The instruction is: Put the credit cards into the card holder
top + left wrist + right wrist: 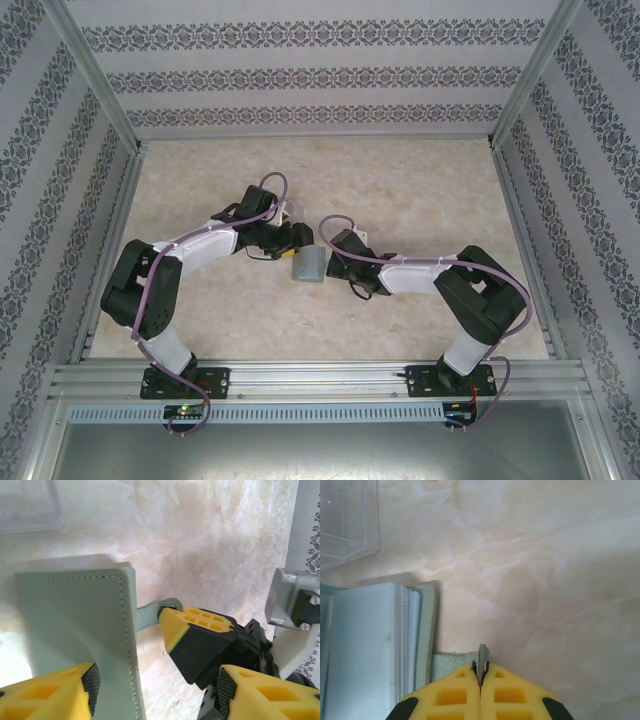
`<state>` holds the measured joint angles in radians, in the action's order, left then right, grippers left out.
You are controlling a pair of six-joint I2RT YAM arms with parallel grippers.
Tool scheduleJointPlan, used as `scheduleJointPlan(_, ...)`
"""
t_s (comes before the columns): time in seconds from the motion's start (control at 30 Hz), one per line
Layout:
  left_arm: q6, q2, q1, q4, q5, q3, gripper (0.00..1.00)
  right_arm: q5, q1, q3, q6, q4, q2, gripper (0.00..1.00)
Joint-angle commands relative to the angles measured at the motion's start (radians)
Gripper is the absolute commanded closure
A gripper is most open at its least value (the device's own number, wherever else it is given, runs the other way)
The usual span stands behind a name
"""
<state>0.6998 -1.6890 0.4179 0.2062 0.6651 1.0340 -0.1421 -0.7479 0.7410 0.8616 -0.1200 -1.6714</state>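
Observation:
The sage-green card holder (307,265) lies mid-table between the two arms. My right gripper (480,672) is shut on its thin closure tab (483,656), and the holder's clear inner sleeves (370,645) show to the left of it. In the left wrist view the stitched cover (75,625) fills the left side, with the right gripper (167,614) pinching the tab (149,614). My left gripper (157,695) is open. One of its fingers (50,692) is over the cover, the other off its edge. The credit cards are out of view.
A clear plastic box (30,505) stands on the marble-pattern table just beyond the holder, also in the right wrist view as the clear box (345,520). Patterned walls and metal rails (300,378) enclose the table.

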Motion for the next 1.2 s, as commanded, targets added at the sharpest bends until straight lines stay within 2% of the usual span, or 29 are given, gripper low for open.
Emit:
scheduleJointPlan(0.0,-0.024,0.007,0.008,0.025,-0.021,0.016,0.34,0.008,0.003,-0.037,-0.002,-0.064,0.046,0.96)
scheduleJointPlan(0.23,0.065,-0.078,0.014,-0.159,0.016,-0.028,0.36,0.021,0.004,-0.103,0.01,-0.192,0.088,0.92)
scheduleJointPlan(0.33,0.071,-0.102,0.02,-0.179,0.014,-0.016,0.37,0.052,0.014,-0.128,0.016,-0.249,0.092,0.89)
scheduleJointPlan(0.4,0.071,-0.105,0.023,-0.179,0.019,-0.006,0.37,0.083,0.021,-0.156,0.013,-0.305,0.097,0.85)
scheduleJointPlan(0.53,0.053,-0.119,0.035,-0.162,0.027,0.011,0.36,0.128,0.027,-0.195,-0.012,-0.39,0.11,0.68)
scheduleJointPlan(0.7,0.058,-0.13,0.034,-0.166,0.011,0.002,0.37,0.163,0.047,-0.21,-0.008,-0.432,0.113,0.67)
scheduleJointPlan(0.87,0.012,-0.132,0.052,-0.096,0.0,0.06,0.36,0.199,0.054,-0.253,-0.027,-0.512,0.143,0.5)
scheduleJointPlan(1.17,-0.075,-0.157,0.08,0.056,-0.06,0.147,0.46,0.207,0.112,-0.341,-0.046,-0.517,0.272,0.54)
